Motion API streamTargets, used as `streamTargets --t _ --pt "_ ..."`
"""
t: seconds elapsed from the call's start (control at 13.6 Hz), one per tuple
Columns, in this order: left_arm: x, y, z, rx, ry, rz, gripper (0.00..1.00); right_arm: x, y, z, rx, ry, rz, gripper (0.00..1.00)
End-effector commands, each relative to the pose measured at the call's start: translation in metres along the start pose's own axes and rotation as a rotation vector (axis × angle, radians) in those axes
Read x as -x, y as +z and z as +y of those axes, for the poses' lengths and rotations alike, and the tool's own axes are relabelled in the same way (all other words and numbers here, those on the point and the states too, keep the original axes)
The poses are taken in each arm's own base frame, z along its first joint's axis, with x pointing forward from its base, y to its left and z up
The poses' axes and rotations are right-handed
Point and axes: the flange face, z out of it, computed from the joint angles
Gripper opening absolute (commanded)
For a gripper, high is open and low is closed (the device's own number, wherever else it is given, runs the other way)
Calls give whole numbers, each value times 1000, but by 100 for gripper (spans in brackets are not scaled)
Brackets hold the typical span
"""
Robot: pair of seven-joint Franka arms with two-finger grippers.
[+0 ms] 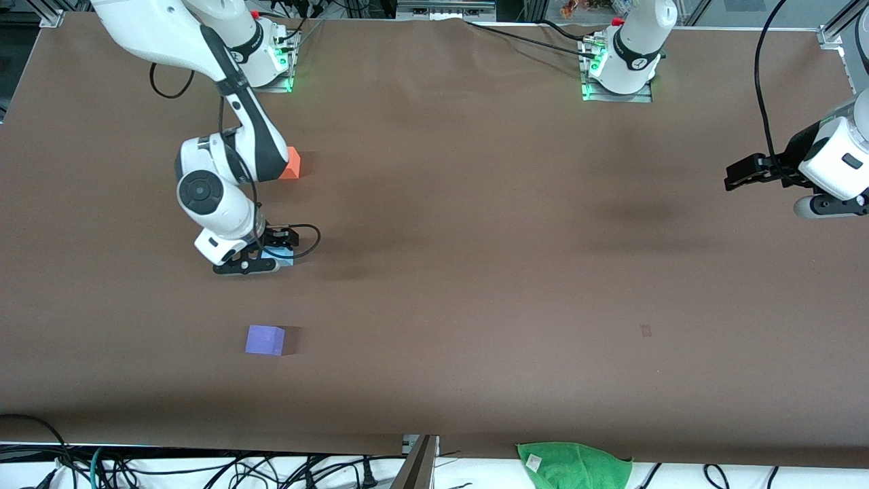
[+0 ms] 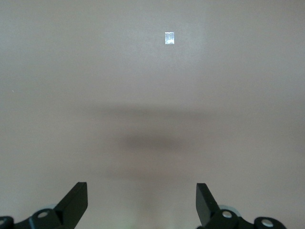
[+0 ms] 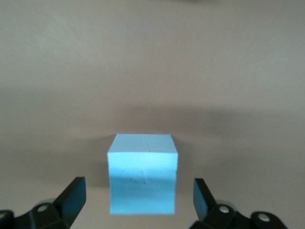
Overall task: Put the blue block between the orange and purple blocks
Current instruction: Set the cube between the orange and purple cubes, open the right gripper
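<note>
Between the open right pincer's (image 3: 138, 195) fingertips, the blue block (image 3: 142, 179), untouched.

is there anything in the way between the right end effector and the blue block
Nothing visible. The right end effector is open with the blue block between its fingers, not touching them. In the front view, the block already sits between the orange block and purple block.

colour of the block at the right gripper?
Light sky blue, plain faces. The block shows best in the right wrist view, between the open right gripper.
</note>
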Motion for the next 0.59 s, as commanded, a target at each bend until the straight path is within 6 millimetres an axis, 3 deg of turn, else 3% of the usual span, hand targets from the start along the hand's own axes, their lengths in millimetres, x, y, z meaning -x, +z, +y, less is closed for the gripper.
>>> streamTargets --t 0.0,0.15,0.51 --pt "2 -2 0 10 10 -4 100 -22 -58 11 -4 -38 -30 100" --pt "2 -2 0 10 12 -2 100 -31 -98 23 2 -89 -30 100" --pt "4 -2 0 9 23 -2 100 -35 -201 79 27 -81 -111 100"
